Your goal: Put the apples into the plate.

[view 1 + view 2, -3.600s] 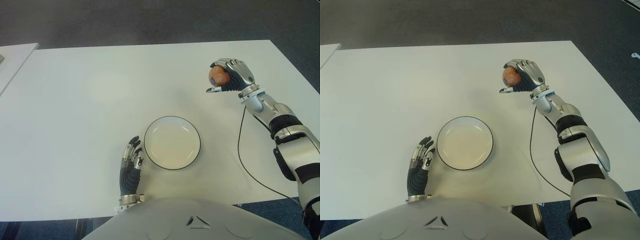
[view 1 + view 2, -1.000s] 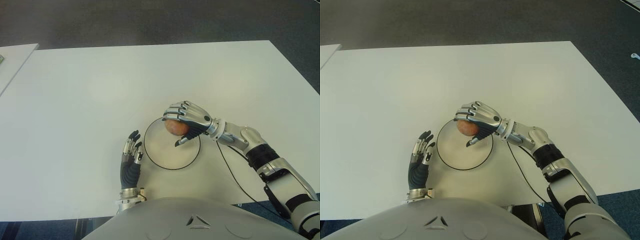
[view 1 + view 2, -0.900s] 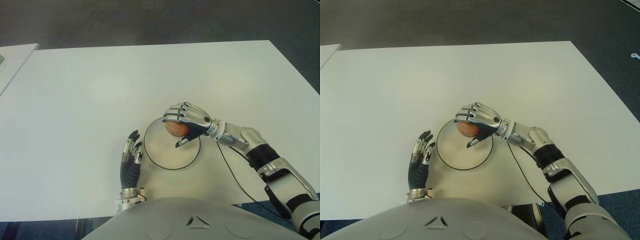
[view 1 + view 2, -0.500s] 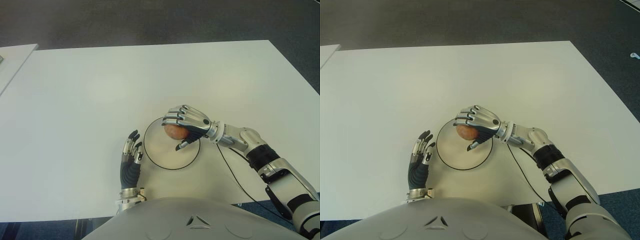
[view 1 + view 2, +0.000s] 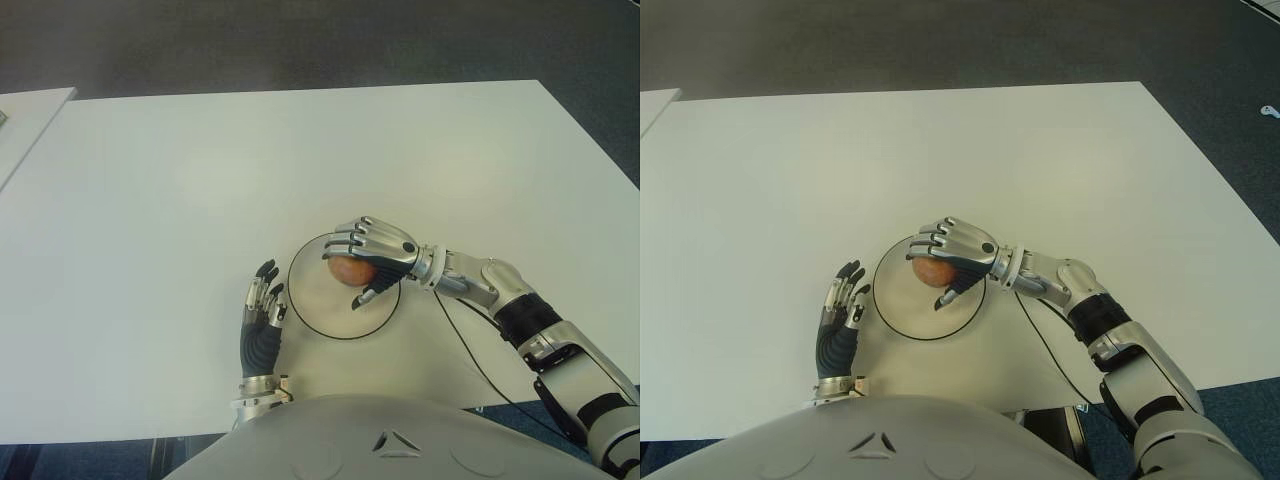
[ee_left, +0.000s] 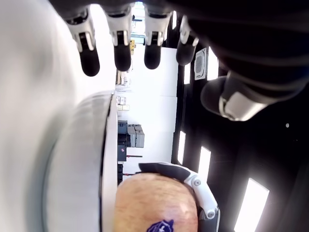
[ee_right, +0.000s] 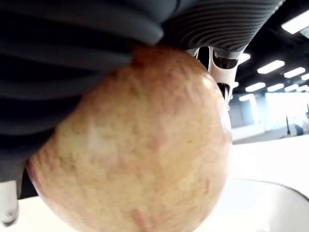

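Red-and-yellow skin marks the apple [image 5: 349, 270], which sits in the grip of the right hand [image 5: 372, 258] over the upper right part of the white, dark-rimmed plate [image 5: 318, 308], just below the middle of the left eye view. A few seconds ago the same hand held this apple high in the upper right of the frame, well apart from the plate; a second ago it was already above the plate's far rim, and since then it has sunk a little lower and nearer the plate's middle. Whether the apple touches the plate's surface cannot be told from the eye views; the right wrist view shows the apple [image 7: 135, 145] filling the picture, with the dark ribbed fingers [image 7: 72, 63] wrapped over its top and the pale plate rim [image 7: 260, 193] below it.

The right hand is curled round the apple, silver knuckles upward, fingers [image 5: 345, 243] over the far side and the thumb reaching down toward the plate's near right rim. The forearm runs from the lower right of the frame, with a thin black cable [image 5: 470, 345] trailing along the white bench [image 5: 200, 180].

The left hand [image 5: 262, 322] shows just left of the plate, in the lower middle of the frame, where it was before, fingers straight and loosely spread, holding nothing. The left wrist view shows its fingertips [image 6: 122, 55] extended, with the apple [image 6: 157, 205] and right hand beyond.
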Available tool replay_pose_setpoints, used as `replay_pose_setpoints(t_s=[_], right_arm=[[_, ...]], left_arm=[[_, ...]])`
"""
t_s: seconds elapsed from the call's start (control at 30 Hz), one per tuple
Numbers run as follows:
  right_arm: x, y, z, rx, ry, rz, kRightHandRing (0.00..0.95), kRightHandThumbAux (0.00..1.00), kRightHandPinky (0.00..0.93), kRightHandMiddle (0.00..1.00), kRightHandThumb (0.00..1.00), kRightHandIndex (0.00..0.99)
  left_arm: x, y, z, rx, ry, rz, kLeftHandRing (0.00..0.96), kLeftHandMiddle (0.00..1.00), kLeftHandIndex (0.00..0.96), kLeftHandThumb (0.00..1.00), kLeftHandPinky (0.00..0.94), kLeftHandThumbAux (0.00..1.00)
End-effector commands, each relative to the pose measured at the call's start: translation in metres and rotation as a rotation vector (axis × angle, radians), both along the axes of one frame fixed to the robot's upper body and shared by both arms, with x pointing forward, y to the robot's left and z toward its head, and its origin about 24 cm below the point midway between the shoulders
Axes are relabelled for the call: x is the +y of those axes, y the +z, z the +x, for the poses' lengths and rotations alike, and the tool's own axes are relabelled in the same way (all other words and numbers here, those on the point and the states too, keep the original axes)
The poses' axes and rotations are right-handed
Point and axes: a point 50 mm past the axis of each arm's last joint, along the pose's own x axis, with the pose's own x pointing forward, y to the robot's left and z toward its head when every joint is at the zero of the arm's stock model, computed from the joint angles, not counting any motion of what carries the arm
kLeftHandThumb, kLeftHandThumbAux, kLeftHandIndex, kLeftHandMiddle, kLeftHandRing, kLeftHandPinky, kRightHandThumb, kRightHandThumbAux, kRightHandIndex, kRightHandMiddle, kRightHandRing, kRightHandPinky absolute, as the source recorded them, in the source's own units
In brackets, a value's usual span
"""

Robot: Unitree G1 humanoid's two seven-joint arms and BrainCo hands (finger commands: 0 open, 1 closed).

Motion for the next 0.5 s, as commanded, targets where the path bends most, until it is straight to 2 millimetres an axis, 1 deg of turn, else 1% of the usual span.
replay_pose_setpoints(t_s=[0.03,0.1,0.23,0.37,0.5], right_arm=[[-0.0043,0.0052,0.0004,-0.014,-0.018,-0.040,0.027,0.477,0.027,0.046,0.090,0.039],[-0.0047,0.0061,0.0000,-0.014,-0.020,-0.051,0.011,0.463,0.011,0.019,0.060,0.015],[-0.0051,0.0076,0.0003,-0.010,-0.018,-0.075,0.002,0.443,0.002,0.003,0.035,0.003],[-0.0054,0.0084,0.0007,0.008,-0.017,-0.095,0.000,0.437,0.000,0.000,0.027,0.000],[-0.0057,0.0096,0.0009,0.031,-0.022,-0.107,0.000,0.434,0.000,0.000,0.026,0.000]], left_arm=[[-0.0060,-0.0084,-0.0031,0.064,-0.004,-0.014,0.099,0.092,0.112,0.048,0.152,0.480],[-0.0058,-0.0083,-0.0024,0.062,-0.010,-0.013,0.091,0.086,0.112,0.045,0.144,0.477],[-0.0045,-0.0106,-0.0012,0.067,-0.018,-0.017,0.080,0.077,0.113,0.040,0.138,0.468],[-0.0019,-0.0140,-0.0011,0.072,-0.009,-0.023,0.079,0.075,0.116,0.039,0.141,0.465],[-0.0002,-0.0176,-0.0009,0.071,0.006,-0.029,0.096,0.088,0.126,0.041,0.164,0.473]])
